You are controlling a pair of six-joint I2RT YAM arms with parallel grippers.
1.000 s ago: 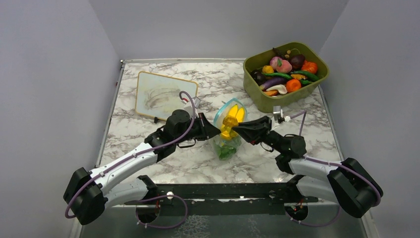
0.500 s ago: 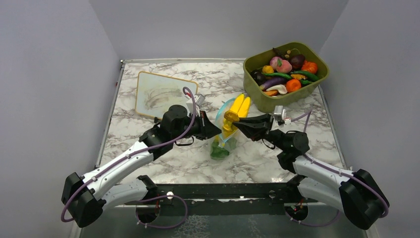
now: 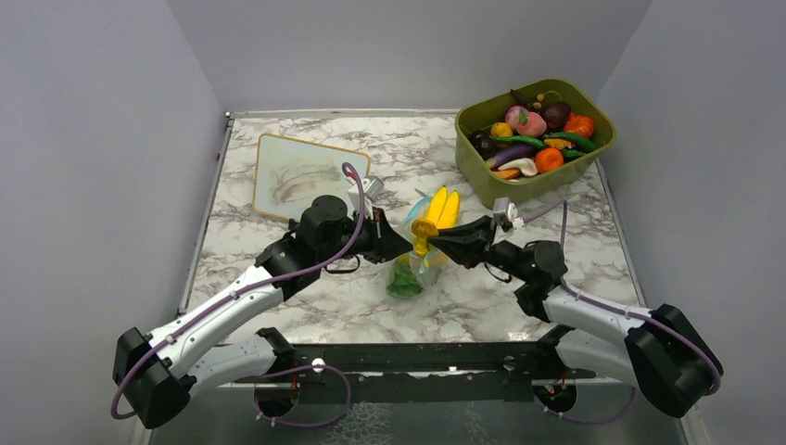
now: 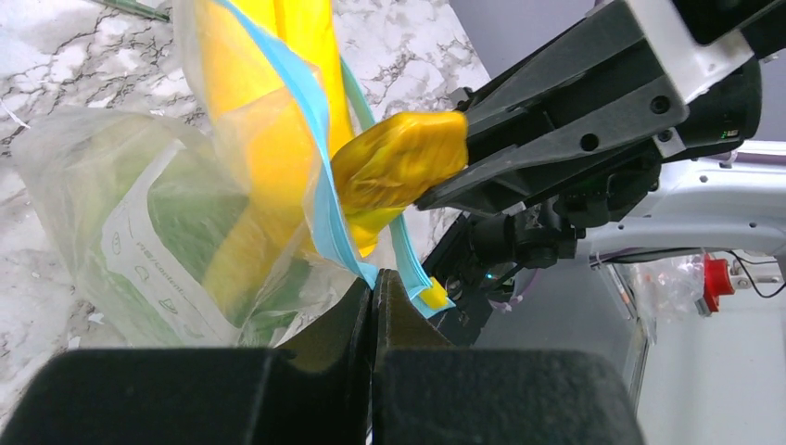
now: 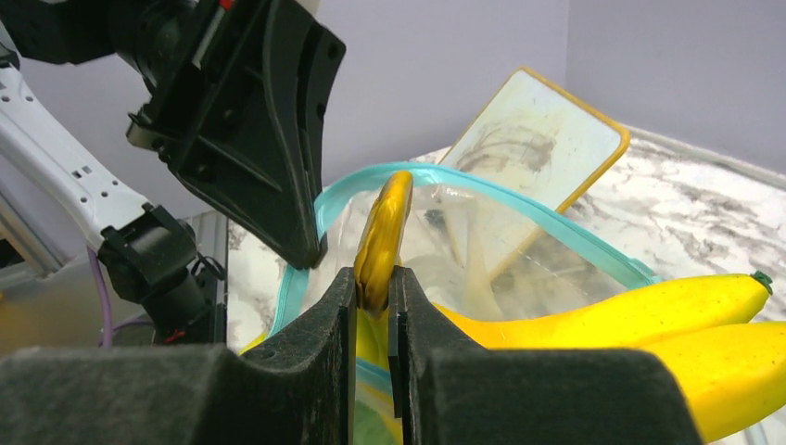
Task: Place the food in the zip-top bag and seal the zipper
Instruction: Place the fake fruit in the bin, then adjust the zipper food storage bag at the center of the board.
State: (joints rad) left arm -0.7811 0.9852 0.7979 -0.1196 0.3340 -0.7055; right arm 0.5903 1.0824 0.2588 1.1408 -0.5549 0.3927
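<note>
1. Pinched the zipper (image 4: pixel 317 139) with the left gripper (image 4: pixel 373 311), jaws pressed together on the teal strip, holding the zip-top bag (image 3: pixel 414 272) mouth-up near the middle of the table (image 3: pixel 250 246).
2. Clamped the right gripper (image 5: pixel 373 289) tight on the stem end of the yellow bananas (image 3: pixel 443 208), lying half across the mouth with the tips toward the tub (image 3: pixel 482 181).
3. Noted the lettuce (image 3: pixel 404 284) low inside the bag.
4. Judged a snag likely: bananas long and angled, apt to catch the rim.
5. Feared a hard push dragging the strip from the left pinch, slumping the soft pouch.
6. Judged sealing impossible while fruit protruded.
</note>
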